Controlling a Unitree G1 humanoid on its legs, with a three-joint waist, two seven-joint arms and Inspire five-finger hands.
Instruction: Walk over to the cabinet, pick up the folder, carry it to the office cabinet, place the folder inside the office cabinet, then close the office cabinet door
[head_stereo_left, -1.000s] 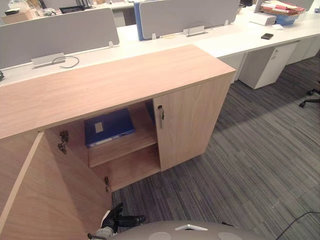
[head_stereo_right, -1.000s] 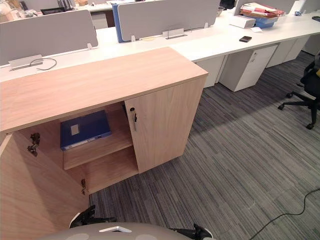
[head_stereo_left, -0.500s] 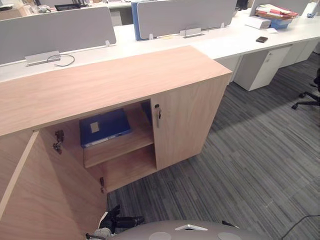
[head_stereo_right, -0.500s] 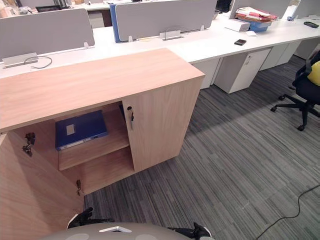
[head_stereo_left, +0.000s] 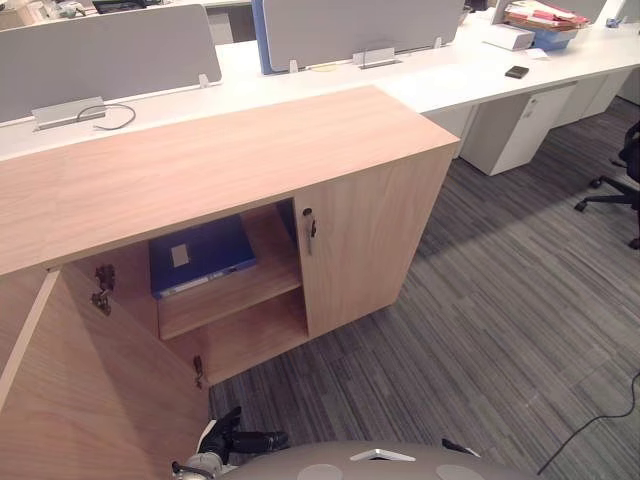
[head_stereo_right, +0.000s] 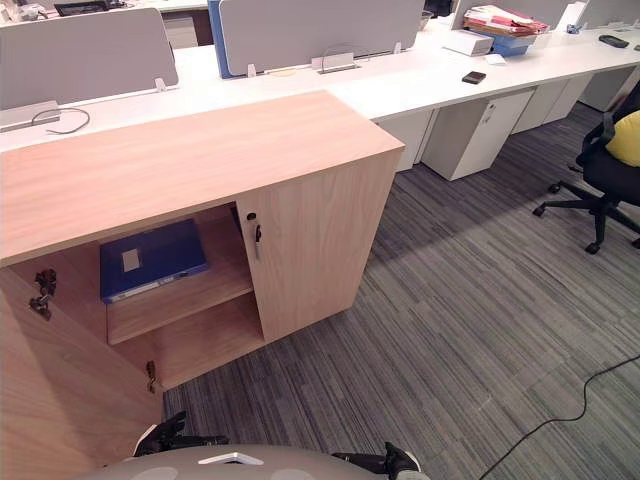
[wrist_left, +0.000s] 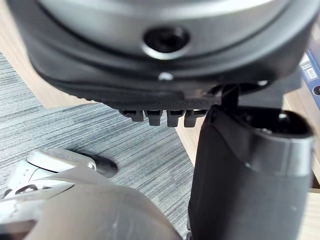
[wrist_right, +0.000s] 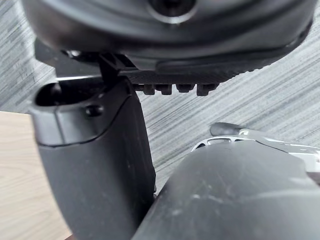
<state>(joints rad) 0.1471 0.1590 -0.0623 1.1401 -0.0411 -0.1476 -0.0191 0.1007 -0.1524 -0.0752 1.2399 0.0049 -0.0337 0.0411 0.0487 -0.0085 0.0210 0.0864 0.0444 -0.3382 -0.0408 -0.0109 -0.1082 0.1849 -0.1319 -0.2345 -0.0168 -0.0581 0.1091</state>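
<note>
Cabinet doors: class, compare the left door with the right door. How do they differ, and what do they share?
The left door stands swung open; the right door is shut. The right door carries a dark fitting by its inner edge; the left door shows dark hinges on its inner face. The left door uncovers the shelf with the blue folder; the right door hides its side. Both are light wood.

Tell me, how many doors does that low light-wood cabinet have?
2. The open wooden door stands swung out at the left of the light-wood cabinet; the shut wooden door covers its right half. Any doors on hidden sides cannot be seen.
</note>
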